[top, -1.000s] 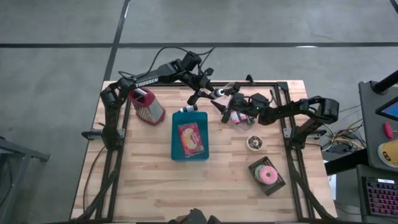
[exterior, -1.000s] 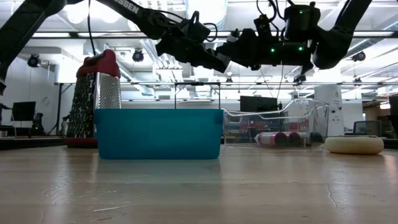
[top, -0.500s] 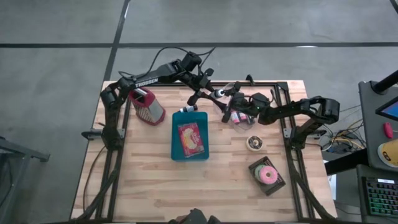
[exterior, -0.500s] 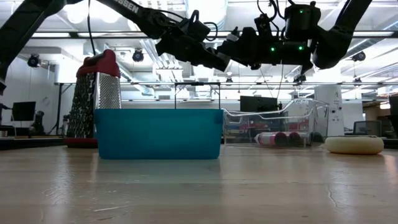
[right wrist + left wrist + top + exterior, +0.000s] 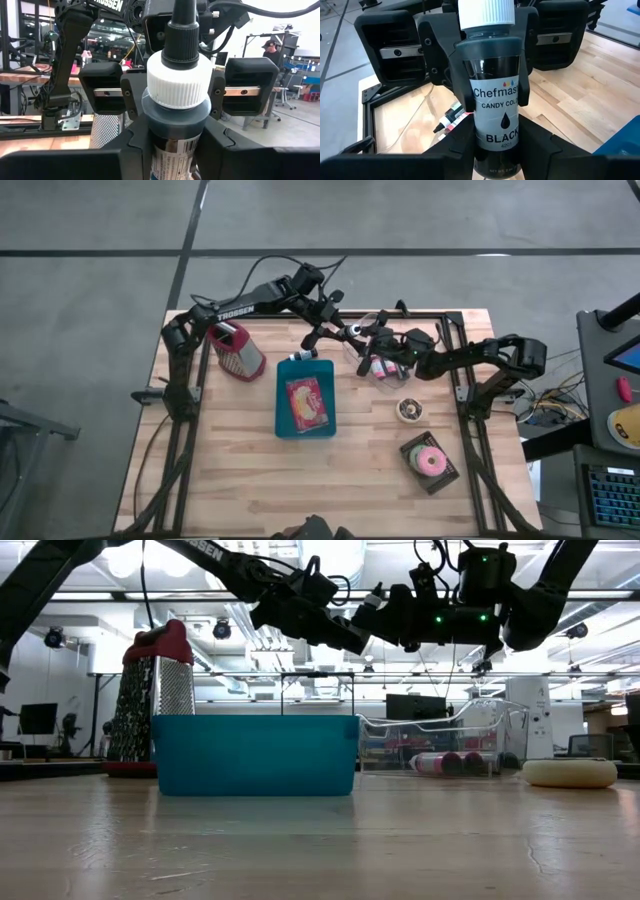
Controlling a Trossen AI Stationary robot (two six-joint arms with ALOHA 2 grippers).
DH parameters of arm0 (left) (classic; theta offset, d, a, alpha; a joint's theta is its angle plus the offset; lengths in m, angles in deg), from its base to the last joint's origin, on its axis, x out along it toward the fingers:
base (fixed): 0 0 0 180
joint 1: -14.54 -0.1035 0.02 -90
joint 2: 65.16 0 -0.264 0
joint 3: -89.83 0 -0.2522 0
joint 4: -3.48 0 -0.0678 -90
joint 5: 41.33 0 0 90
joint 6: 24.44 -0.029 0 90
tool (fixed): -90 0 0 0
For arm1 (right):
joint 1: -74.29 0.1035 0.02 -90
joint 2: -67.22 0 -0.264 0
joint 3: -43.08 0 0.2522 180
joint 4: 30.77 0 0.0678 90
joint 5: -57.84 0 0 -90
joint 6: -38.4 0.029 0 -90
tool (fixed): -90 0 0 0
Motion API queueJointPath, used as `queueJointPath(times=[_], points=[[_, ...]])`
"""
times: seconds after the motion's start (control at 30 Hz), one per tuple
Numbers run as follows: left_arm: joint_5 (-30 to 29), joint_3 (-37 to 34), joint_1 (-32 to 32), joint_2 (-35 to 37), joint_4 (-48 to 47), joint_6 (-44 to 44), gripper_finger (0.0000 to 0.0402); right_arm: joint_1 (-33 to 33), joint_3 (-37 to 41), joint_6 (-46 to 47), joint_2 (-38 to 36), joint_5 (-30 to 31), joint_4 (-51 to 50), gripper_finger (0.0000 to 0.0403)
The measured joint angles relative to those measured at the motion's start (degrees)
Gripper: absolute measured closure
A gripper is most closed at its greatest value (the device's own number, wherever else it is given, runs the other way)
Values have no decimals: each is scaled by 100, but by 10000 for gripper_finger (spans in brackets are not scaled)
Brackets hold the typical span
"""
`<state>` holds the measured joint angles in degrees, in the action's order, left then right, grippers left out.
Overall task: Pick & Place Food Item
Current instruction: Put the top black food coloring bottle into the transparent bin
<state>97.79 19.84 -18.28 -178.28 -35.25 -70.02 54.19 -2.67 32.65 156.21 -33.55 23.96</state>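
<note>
A black bottle (image 5: 495, 115) with a white cap and a label reading "CANDY COLOR BLACK" hangs in the air over the table's far middle (image 5: 352, 332). Both grippers are on it. My left gripper (image 5: 345, 336) reaches in from the far left and is shut on it. My right gripper (image 5: 368, 348) faces it from the right and is also shut on the bottle (image 5: 172, 125). The two grippers stand nose to nose, well above the tabletop (image 5: 372, 610). My left gripper pinches the bottle's lower body (image 5: 492, 150) between its two fingers, which lie across the bottle. The bottle is clear of the table, and its cap end stands out past the fingers. My right gripper pinches the bottle's upper body just under the shoulder (image 5: 492, 67), one finger (image 5: 465, 85) on each side. It comes from the side opposite my left gripper, across the bottle. The white cap (image 5: 177, 80) stands free above its fingers.
A blue bin (image 5: 283, 420) holding a red packet sits at the table's middle. A red-topped grater (image 5: 236, 352) stands at the far left. A clear box (image 5: 388, 370) with pink items lies under the right arm. Near right are a small donut (image 5: 410, 410) and a pink donut on a dark tray (image 5: 430, 462).
My right gripper has shut on the bottle. My left gripper has kept its hold, and the bottle has stayed where it was.
</note>
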Motion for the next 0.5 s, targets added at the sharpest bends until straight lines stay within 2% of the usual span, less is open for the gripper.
queueJointPath(times=[0.5], points=[[57, 0, -2, 0, 2, -17, 285, 4, 0, 4, 0, -17, -2, 312]])
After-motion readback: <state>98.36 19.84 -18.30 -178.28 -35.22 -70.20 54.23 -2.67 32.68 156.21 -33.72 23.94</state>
